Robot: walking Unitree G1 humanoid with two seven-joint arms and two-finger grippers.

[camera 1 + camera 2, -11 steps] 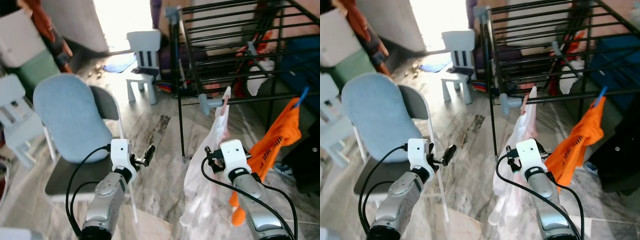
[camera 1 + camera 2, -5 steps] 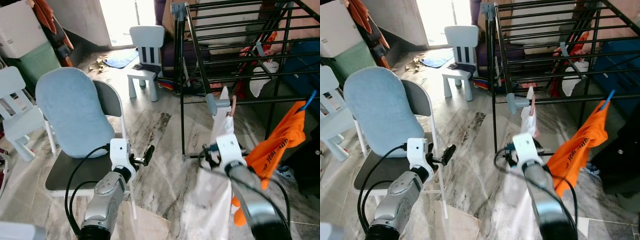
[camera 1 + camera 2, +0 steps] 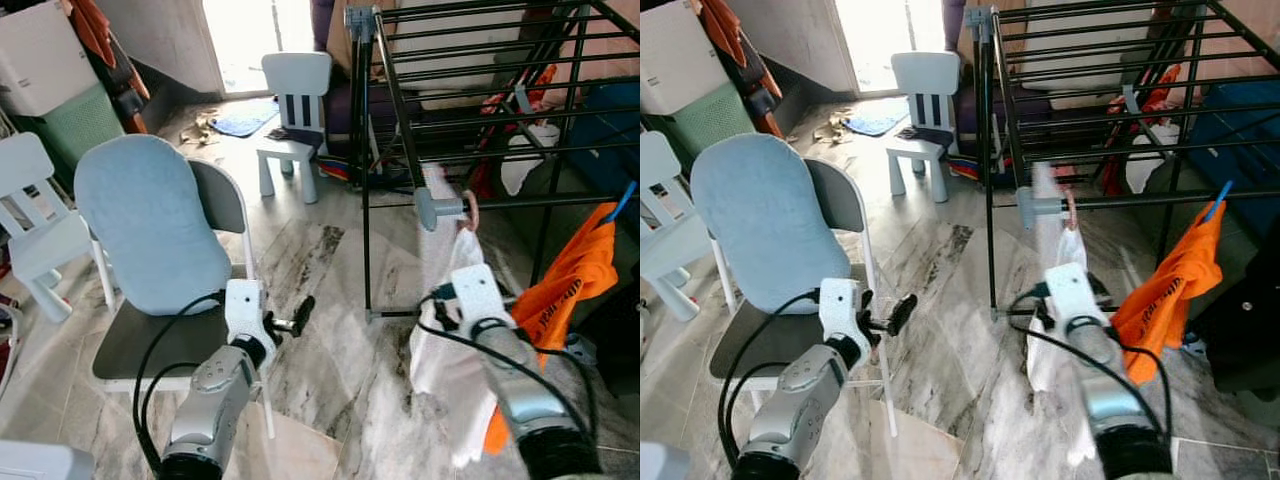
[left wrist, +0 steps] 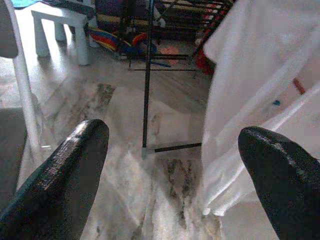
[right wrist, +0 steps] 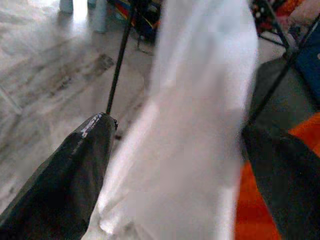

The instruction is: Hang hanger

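My right gripper [image 5: 170, 145], fingers spread apart, faces the white garment [image 3: 452, 330] hanging from the black metal drying rack's [image 3: 480, 110] front rail. My left gripper [image 4: 170, 185] hangs open over the marbled floor [image 3: 320, 330].

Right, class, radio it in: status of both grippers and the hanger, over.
Left gripper open, idle beside the folding chair. Right gripper open beside the white garment hanging on the black drying rack. Orange shirt alongside.
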